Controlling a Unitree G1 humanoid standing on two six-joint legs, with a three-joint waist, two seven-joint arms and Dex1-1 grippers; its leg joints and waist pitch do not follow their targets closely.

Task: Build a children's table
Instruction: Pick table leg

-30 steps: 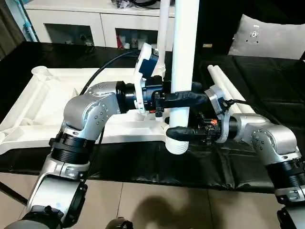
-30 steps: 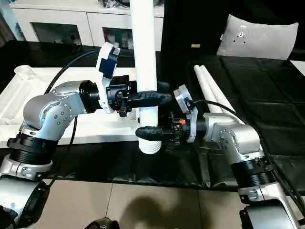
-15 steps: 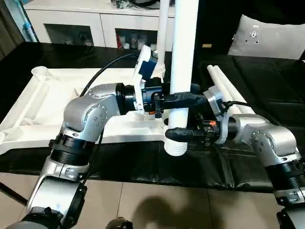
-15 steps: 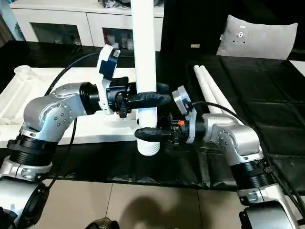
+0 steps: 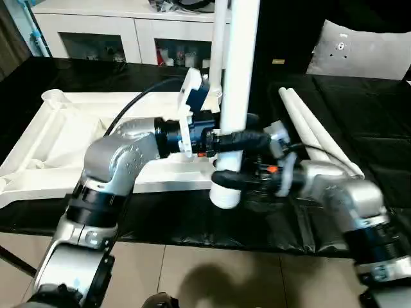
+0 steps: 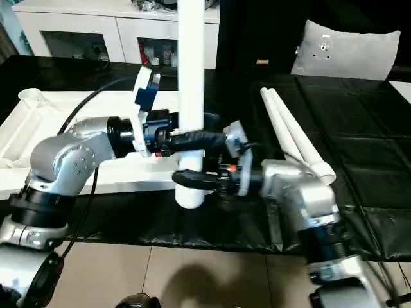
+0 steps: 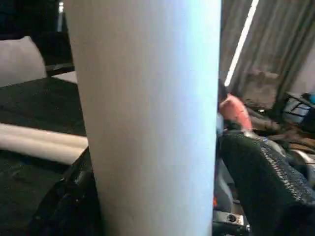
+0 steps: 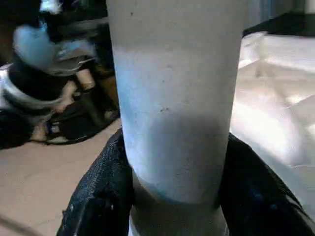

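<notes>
- The tabletop [image 5: 58, 138] lies ribs-up on the black table [image 5: 359, 115], on the left.
- The left gripper [image 5: 241, 138] clamps an upright leg [image 5: 239, 70] with its fingers wrapped round the tube.
- The right gripper [image 5: 226, 178] grips the same leg lower, apparently just above its flared end.
- Two spare legs [image 5: 314, 131] lie side by side on the right.

A black-covered surface [image 6: 359, 128] carries everything here. On its left half lies the white tabletop [image 5: 58, 138], ribbed underside up, a round corner socket [image 5: 52, 96] at its far left. To the right, two white legs [image 6: 292, 131] lie side by side, touching, running from far to near.
</notes>
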